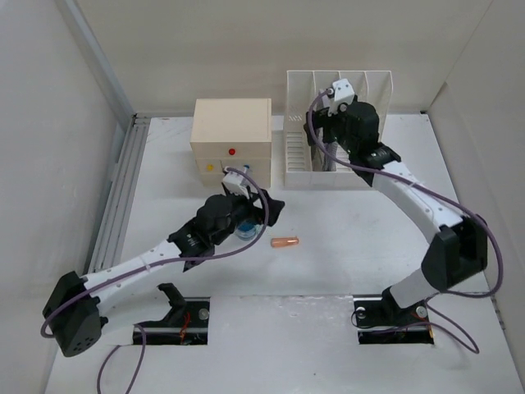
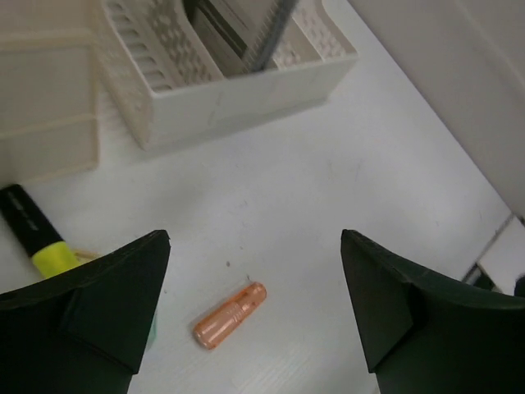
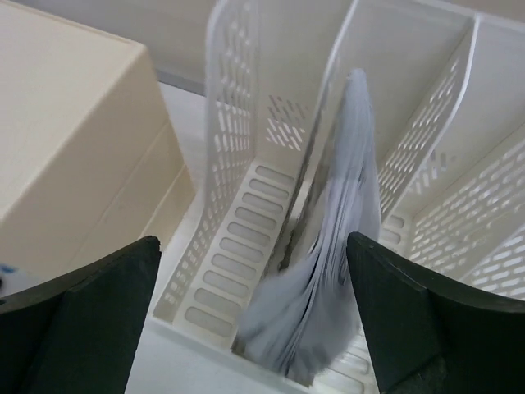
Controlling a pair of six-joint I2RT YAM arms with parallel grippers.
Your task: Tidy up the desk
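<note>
Our left tool [image 2: 254, 246] hangs with its jaws spread wide and empty above the middle of the white counter [image 1: 344, 238]. A copper-coloured cylinder [image 2: 230, 314] lies on the surface between them, touching neither. A black and yellow highlighter [image 2: 33, 234] lies nearby, close to the cream drawer box [image 1: 231, 135] at the far edge. Our right tool [image 3: 253, 246], jaws equally wide, is over the white file rack [image 3: 234, 164] beside the box. A blurred sheaf of grey papers [image 3: 336, 213] stands ungripped in one slot.
</note>
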